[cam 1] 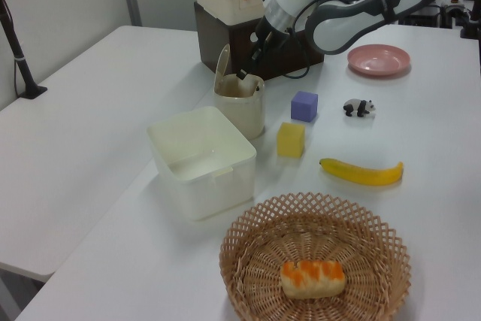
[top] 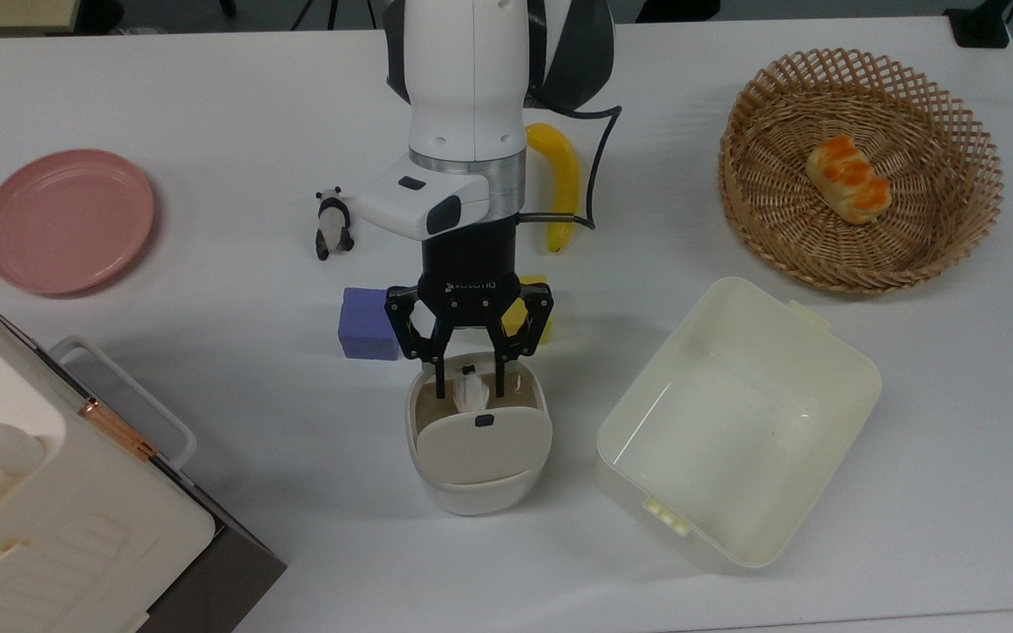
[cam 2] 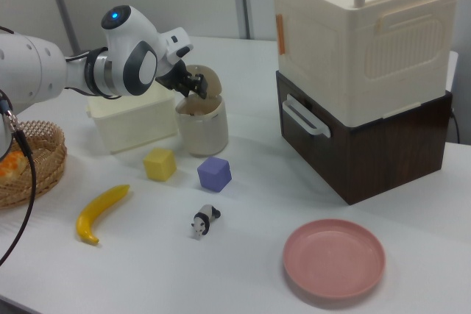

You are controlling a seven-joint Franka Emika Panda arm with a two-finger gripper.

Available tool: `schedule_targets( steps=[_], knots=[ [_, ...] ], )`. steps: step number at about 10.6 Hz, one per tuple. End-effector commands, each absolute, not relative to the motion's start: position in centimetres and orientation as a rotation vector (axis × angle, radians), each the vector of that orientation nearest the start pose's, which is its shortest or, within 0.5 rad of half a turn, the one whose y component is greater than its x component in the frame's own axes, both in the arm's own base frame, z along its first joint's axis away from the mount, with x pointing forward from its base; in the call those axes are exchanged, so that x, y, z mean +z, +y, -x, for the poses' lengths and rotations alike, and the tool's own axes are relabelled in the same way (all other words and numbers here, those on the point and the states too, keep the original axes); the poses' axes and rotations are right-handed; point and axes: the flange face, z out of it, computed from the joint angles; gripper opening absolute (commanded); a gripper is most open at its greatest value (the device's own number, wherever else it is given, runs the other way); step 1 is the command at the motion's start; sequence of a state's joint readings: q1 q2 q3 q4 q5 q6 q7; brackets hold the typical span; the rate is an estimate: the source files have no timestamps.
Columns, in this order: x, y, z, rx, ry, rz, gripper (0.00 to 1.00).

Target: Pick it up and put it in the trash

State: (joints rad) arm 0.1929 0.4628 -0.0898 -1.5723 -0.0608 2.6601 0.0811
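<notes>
Now, gripper (top: 470, 388) frame centre, top view: paper wad (top: 471, 393) between spread jaws, directly over trash (top: 478, 479) opening. You just retract straight up, I'd judge.

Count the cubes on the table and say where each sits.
2. The purple foam cube sits at the top view's left of the gripper; the yellow foam cube at its right, partly hidden.

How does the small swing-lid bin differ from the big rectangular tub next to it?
The bin is small and rounded; the tub is larger and rectangular. The bin has a beige flap lid, tipped open; the tub has no lid. The pincer reaches into the bin's mouth with the paper wad between its fingers; the tub holds nothing. Both are cream-white and stand on the white table.
</notes>
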Motion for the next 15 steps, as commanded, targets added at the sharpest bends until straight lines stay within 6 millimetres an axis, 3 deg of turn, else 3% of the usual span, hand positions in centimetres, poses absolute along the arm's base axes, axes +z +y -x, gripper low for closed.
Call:
schedule_targets(
  steps=[1, 5, 6, 9, 11, 13, 15],
  knots=[
    [45.0, 9.3, -72.7, -1.011, -0.117, 2.992, 0.82],
    [46.8, 8.6, -71.1, -0.893, -0.092, 3.036, 0.82],
    [47.9, 8.4, -69.9, -0.767, -0.082, 3.08, 0.83],
    [52.4, 7.0, -64.8, -0.352, -0.04, 3.179, 1.0],
    [55.3, 5.9, -61.5, -0.155, -0.01, 3.207, 1.0],
    [58.3, 4.1, -58.4, -0.051, 0.031, 3.214, 1.0],
    [59.5, 3.0, -57.0, -0.003, 0.057, 3.212, 1.0]
  ],
)
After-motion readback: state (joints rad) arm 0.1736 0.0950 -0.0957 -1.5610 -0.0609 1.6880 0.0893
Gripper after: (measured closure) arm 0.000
